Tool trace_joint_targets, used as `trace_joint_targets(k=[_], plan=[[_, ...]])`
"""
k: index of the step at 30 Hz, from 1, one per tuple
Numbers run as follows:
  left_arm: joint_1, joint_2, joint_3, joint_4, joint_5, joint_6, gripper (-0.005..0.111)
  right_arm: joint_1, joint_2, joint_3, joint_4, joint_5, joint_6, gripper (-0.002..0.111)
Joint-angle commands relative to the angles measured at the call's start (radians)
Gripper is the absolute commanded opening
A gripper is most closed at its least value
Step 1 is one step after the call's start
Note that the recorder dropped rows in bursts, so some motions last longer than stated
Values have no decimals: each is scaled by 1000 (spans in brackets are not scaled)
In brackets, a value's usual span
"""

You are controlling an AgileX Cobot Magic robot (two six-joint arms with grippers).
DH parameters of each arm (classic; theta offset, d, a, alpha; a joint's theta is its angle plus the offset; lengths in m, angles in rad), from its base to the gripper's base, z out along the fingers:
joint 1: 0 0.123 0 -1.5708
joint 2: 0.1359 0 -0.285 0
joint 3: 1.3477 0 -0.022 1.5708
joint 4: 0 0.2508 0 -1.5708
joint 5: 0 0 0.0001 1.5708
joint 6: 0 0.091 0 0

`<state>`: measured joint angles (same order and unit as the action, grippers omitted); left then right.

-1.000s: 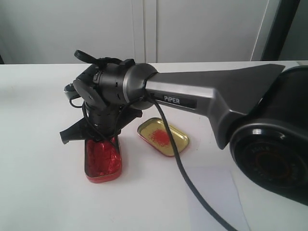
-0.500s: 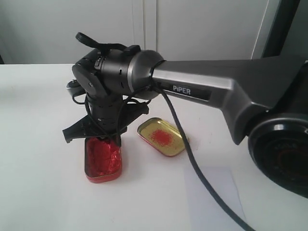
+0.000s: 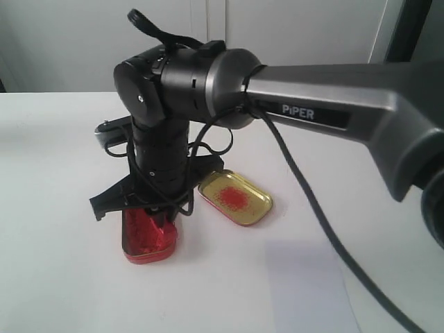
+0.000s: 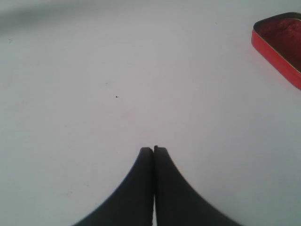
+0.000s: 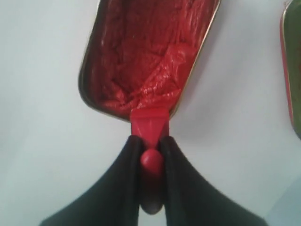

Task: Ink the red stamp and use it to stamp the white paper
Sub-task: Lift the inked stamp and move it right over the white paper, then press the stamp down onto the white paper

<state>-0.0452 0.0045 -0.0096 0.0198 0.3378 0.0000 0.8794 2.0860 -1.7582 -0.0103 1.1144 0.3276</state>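
Observation:
My right gripper (image 5: pixel 150 141) is shut on the knobbed handle of the red stamp (image 5: pixel 149 123). The stamp's square base points down at the rim of the open red ink tin (image 5: pixel 150 52), and I cannot tell whether it touches the ink. In the exterior view the right gripper (image 3: pixel 149 207) stands upright over the far end of the ink tin (image 3: pixel 148 237). The white paper (image 3: pixel 305 288) lies flat at the front right, apart from the tin. My left gripper (image 4: pixel 154 149) is shut and empty above bare table, with the ink tin (image 4: pixel 282 42) off to one side.
The gold tin lid (image 3: pixel 236 198), smeared red inside, lies open just right of the ink tin, also showing as the lid's edge (image 5: pixel 292 70). The right arm's black cable (image 3: pixel 326 229) hangs across the table towards the paper. The white table (image 3: pixel 55 277) stretches left.
The right arm's wrist has risen and turned more upright over the ink tin, the stamp still in its grip. The tin, the lid and the paper have not moved.

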Motion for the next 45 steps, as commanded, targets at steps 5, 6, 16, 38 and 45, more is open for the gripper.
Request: trace_joint_targets(k=[5, 6, 16, 38, 45], plan=[[2, -5, 10, 4, 15, 0, 0, -53, -151, 198, 10, -74, -17, 0], [2, -5, 10, 4, 15, 0, 0, -61, -169, 227, 10, -86, -17, 0], [2, -5, 10, 4, 15, 0, 0, -152, -324, 492, 10, -190, -17, 0], [2, -5, 10, 4, 15, 0, 0, -321, -459, 842, 10, -382, -6, 0], [2, -5, 10, 4, 15, 0, 0, -323, -458, 851, -9, -429, 60, 0]])
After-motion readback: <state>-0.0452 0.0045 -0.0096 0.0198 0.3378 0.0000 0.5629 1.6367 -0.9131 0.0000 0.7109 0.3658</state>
